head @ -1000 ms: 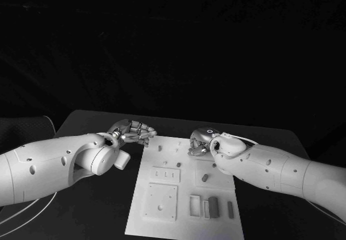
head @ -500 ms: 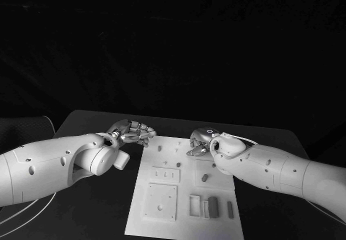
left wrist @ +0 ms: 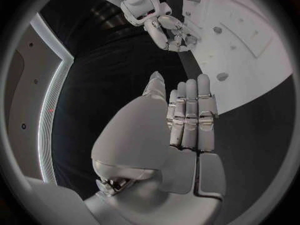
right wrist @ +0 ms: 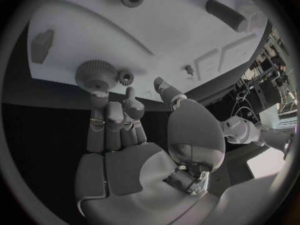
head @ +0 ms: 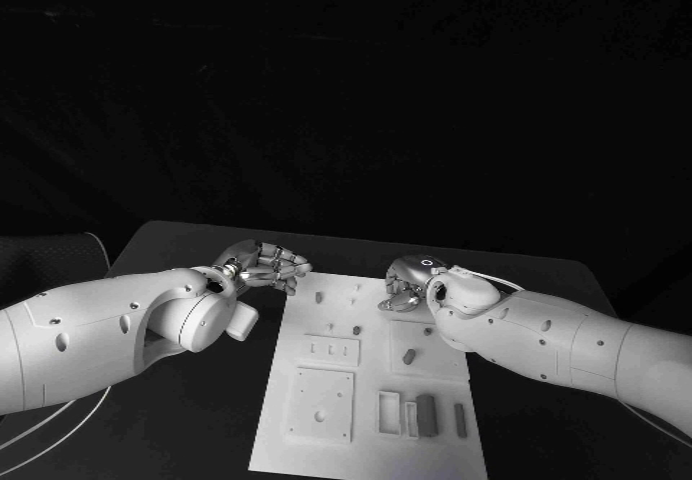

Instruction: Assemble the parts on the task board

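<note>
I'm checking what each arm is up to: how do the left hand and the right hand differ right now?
The left hand sits beside the task board's far left edge, over the black table; the right hand is over the board itself. The left hand's fingers are curled and together, holding nothing; the right hand's fingers curl down beside a large gear and a small gear on the board. Both are silver hands on white arms.

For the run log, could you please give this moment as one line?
left hand: curled, holding nothing, beside task board | right hand: fingertips at large gear, grasp unclear | small gear: beside it
</note>
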`<state>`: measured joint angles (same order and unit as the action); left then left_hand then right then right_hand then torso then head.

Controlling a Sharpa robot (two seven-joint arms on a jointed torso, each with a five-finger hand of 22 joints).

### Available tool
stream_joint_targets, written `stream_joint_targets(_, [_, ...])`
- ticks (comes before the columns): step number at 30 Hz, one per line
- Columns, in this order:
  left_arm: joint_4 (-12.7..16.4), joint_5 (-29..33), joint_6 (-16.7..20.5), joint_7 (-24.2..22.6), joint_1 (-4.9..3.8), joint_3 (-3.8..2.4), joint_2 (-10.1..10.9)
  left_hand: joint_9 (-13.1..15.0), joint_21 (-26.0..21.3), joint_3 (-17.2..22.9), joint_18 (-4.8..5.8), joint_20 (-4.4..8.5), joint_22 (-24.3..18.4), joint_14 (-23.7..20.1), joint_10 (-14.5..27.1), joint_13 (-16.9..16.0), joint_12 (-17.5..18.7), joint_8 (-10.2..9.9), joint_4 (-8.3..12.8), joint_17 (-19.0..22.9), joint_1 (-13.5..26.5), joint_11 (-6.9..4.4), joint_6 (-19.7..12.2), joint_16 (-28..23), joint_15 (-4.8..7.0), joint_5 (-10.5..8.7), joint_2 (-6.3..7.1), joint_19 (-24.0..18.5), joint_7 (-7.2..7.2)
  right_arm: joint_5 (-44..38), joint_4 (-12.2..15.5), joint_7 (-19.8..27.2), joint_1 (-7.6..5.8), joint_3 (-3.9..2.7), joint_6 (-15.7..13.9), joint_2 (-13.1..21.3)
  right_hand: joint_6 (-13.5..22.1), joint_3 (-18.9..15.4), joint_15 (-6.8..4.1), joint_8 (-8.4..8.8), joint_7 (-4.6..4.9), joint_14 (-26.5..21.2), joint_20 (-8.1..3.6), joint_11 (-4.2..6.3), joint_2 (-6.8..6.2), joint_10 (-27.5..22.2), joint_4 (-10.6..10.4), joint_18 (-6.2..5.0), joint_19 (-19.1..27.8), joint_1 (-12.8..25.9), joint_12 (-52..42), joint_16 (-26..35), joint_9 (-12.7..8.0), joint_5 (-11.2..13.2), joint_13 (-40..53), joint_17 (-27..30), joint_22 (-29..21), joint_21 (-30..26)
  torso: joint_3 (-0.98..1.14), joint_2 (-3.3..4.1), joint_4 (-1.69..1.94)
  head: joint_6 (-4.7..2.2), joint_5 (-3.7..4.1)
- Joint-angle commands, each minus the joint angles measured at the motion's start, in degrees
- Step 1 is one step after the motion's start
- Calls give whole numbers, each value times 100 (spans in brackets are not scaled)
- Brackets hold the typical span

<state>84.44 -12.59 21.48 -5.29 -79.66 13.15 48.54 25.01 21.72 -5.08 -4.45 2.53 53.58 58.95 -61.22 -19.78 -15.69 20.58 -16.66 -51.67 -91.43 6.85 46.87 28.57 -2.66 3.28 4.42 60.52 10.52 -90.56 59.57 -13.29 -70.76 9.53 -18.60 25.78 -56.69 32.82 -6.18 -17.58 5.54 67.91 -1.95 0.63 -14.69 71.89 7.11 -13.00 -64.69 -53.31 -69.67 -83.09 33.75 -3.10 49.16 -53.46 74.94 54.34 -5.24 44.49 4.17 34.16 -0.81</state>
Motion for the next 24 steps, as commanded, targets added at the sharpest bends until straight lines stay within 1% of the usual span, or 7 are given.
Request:
stream_joint_targets(1, [14,-30,-35,-19,-10,-5,1,11,-37,7,-95,49,9,-48,40,-6,6,-31,-3,-8,-50,-6,-26,-14,-4,0,1,1,6,67,46,-8,-1,-29,-146,48,3,-4,-36,-19,-16,2,-44,39,47,20,-24,-200,-14,-7,5,-39,8,23,8,7,82,31,4,-1,-5,-14,8])
stream_joint_targets(6, [14,-32,-34,-16,-11,-5,9,12,-38,7,-94,48,9,-49,42,-6,6,-31,-4,-8,-50,-5,-27,-15,-4,0,1,1,6,67,19,-19,-3,-97,-68,110,68,-13,-37,16,1,4,-53,23,30,19,-10,-200,-17,-39,3,-39,9,23,13,10,82,33,3,-1,-2,-18,5])
stream_joint_targets(13, [3,-34,-39,-13,-11,-5,9,13,-39,7,-94,48,10,-49,43,-7,6,-32,-4,-8,-49,-5,-27,-15,-5,0,2,1,7,103,-85,0,-3,-114,15,114,102,-13,-30,35,13,0,-56,12,36,17,3,-200,-12,-70,5,-36,11,22,16,13,81,31,6,2,1,-23,6])
stream_joint_targets(15, [1,-34,-40,-10,-11,-5,4,13,-39,8,-94,47,10,-50,43,-8,5,-32,-4,-8,-49,-5,-27,-16,-5,0,2,1,7,218,-137,104,-3,-117,97,108,122,1,-23,46,21,-5,-60,4,79,15,48,-200,-6,-144,6,-35,17,20,19,15,82,29,6,2,-2,-23,10])
stream_joint_targets(18, [-7,-38,-46,-8,-11,-5,-2,14,-40,8,-94,47,11,-50,43,-8,5,-32,-5,-9,-48,-4,-28,-16,-5,0,2,1,7,250,-166,178,-3,-119,173,109,194,25,-6,88,48,-22,-62,-21,210,6,180,-200,16,-311,9,-31,12,17,23,16,85,25,8,4,3,-21,10])
stream_joint_targets(20, [-13,-38,-49,-5,-11,-5,-2,14,-40,8,-94,47,11,-50,43,-8,5,-32,-5,-9,-48,-4,-28,-16,-5,0,1,1,7,290,-169,191,-3,-119,194,108,204,-41,22,102,64,-41,-36,-46,372,-9,323,-200,45,-371,8,-33,18,14,32,13,93,25,4,1,8,-17,11])
stream_joint_targets(24, [-18,-39,-55,-3,-11,-5,-9,15,-41,9,-94,47,11,-50,44,-9,5,-32,-6,-9,-46,-4,-28,-16,-6,0,0,1,7,315,-216,211,-2,-120,262,86,198,-90,30,109,71,-48,-17,-47,441,-14,379,-200,54,-353,7,-36,21,21,38,12,93,26,4,0,3,-11,9])
